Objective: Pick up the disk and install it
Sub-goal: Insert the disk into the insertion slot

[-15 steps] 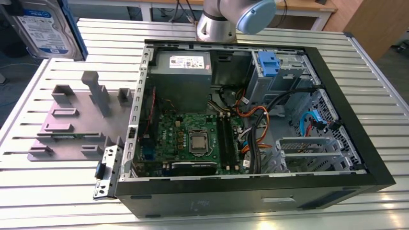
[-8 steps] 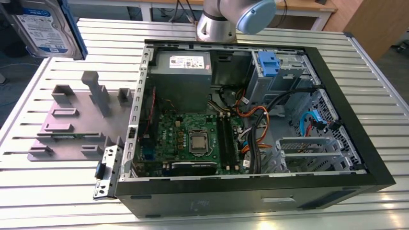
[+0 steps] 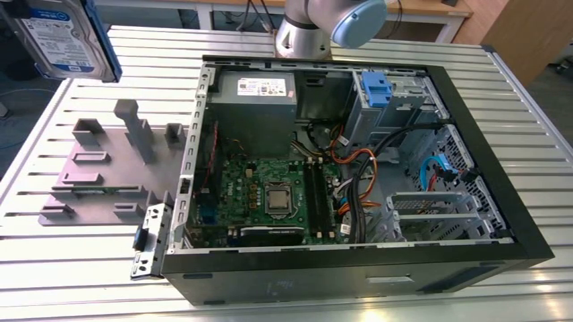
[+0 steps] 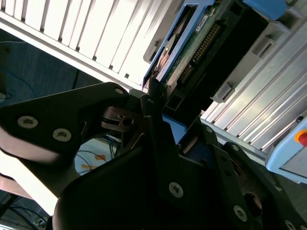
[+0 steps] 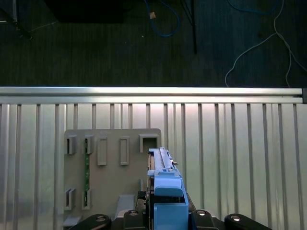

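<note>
Clearance is the thing to mind in this step, which I judge to be the carry of the disk (image 3: 61, 37) off the grey plastic stand (image 3: 107, 168). The disk hangs in the air at the exterior view's upper left, label toward that camera. It is free of the stand and well apart from the open computer case (image 3: 358, 278), so it is not yet installed.

The claw (image 4: 158, 103) is pinching the disk. In the second wrist view its dark fingers (image 4: 158, 139) are pressed onto one end, and the rest of the drive, circuit board and connector showing, juts out beyond them. Gripped at one end like that, the long body will likely act as a lever, so the travel should be smooth and free of jerks. The disk should ride high enough to pass over the stand's upright posts (image 3: 139, 131) and the case's side wall. Any twist in the grip would probably skew the blue carrier rails (image 5: 168, 199), so the drive is best kept on edge and square.

As to pose, the arm (image 3: 313, 27) rises from behind the case. The first wrist view looks straight down past the edge-on disk onto the stand and the slatted tabletop (image 5: 240, 143), so I judge the wrist to point downward.
</note>
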### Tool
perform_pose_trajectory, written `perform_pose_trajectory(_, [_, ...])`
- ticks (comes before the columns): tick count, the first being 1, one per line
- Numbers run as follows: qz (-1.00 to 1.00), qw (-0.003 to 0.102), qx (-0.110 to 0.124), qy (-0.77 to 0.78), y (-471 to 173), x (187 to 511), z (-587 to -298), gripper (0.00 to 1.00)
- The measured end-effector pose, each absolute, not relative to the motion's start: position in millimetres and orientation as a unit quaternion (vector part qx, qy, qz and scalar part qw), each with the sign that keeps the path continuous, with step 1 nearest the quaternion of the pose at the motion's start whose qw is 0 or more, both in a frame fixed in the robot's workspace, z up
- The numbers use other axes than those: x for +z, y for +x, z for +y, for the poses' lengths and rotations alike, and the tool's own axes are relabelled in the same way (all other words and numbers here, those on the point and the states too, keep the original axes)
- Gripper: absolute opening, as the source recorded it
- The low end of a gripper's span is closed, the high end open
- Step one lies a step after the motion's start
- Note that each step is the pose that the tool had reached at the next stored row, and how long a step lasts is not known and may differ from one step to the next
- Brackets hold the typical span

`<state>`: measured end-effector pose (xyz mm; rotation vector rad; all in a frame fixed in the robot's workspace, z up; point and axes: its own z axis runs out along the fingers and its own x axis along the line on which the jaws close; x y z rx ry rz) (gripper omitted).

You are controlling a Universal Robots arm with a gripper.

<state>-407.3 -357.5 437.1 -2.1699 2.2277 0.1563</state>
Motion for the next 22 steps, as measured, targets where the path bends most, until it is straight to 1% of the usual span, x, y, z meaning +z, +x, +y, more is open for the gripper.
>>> perform_pose_trajectory(22, [0.715,0.014,0.05,-0.697,-407.3,445.4,-357.5,0.37])
